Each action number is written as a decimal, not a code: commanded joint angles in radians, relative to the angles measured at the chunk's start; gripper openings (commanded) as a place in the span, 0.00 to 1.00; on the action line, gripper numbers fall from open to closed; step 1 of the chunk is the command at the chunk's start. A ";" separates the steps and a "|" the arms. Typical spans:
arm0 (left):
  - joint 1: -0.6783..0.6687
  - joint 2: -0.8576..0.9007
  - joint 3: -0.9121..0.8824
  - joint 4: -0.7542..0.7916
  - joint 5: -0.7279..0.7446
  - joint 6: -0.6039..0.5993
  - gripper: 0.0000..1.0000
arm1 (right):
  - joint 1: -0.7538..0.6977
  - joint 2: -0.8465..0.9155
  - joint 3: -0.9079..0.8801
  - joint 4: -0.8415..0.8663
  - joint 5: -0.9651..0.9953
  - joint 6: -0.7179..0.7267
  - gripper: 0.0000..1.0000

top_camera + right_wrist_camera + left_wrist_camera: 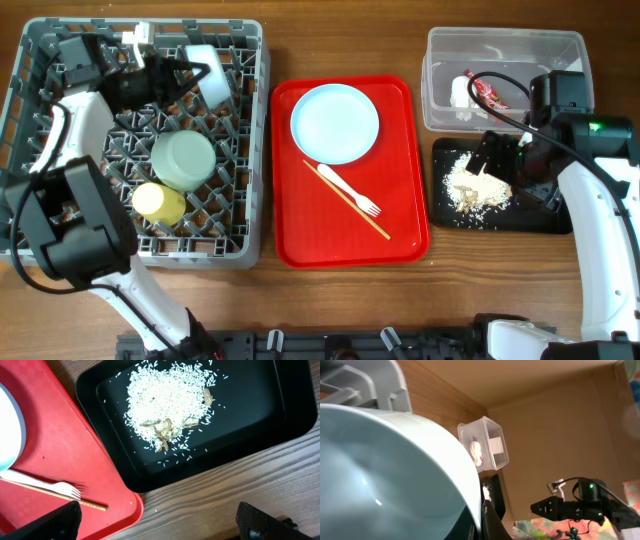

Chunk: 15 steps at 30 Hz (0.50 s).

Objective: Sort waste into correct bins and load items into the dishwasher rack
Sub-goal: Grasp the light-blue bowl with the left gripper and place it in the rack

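- The left gripper (183, 72) reaches into the back of the dishwasher rack (240, 150). As far as the crowded wrist close-up lets one judge, it is pinched on the wall of the pale cup (212, 78), which lies tipped on its side in the rack's far corner.
- That cup (380, 470) should be light, rigid and smooth-walled. A rim pinch is the sensible hold, but the glossy surface could let it swivel when tilted.
- The right gripper (160, 522) hangs with its fingers (57, 520) spread wide and nothing between them, over the black tray (280, 405) of spilled rice (160, 400).
- On the red tray (300, 220) wait a pale plate (335, 122), a white plastic fork (350, 190) and a thin wooden stick (375, 226) (the fork lies alongside the stick).
- The plate sits flat and stiff, so its raised rim is the only place to grasp it. The fork is slight and flexible, best taken mid-handle.
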 commanded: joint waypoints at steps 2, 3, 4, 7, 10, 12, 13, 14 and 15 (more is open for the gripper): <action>0.102 0.030 0.002 -0.018 0.014 -0.006 0.15 | -0.003 -0.009 0.010 -0.001 0.024 0.018 1.00; 0.152 0.030 0.002 -0.038 0.015 -0.006 0.43 | -0.003 -0.009 0.010 -0.001 0.024 0.019 1.00; 0.198 0.030 0.002 -0.050 0.015 -0.006 0.73 | -0.003 -0.009 0.010 0.000 0.024 0.018 1.00; 0.288 0.029 0.002 -0.122 0.015 -0.007 1.00 | -0.003 -0.009 0.010 0.002 0.024 0.018 1.00; 0.353 -0.017 0.002 -0.148 0.029 -0.084 1.00 | -0.003 -0.009 0.010 0.002 0.024 0.018 1.00; 0.335 -0.121 0.002 -0.169 -0.019 -0.077 1.00 | -0.003 -0.009 0.010 0.001 0.024 0.018 1.00; 0.311 -0.175 0.002 -0.199 -0.105 -0.077 1.00 | -0.003 -0.009 0.010 0.001 0.024 0.018 1.00; 0.270 -0.239 0.002 -0.244 -0.229 -0.076 1.00 | -0.003 -0.009 0.010 0.001 0.024 0.018 1.00; 0.224 -0.295 0.002 -0.291 -0.357 -0.077 1.00 | -0.003 -0.009 0.010 0.001 0.023 0.018 1.00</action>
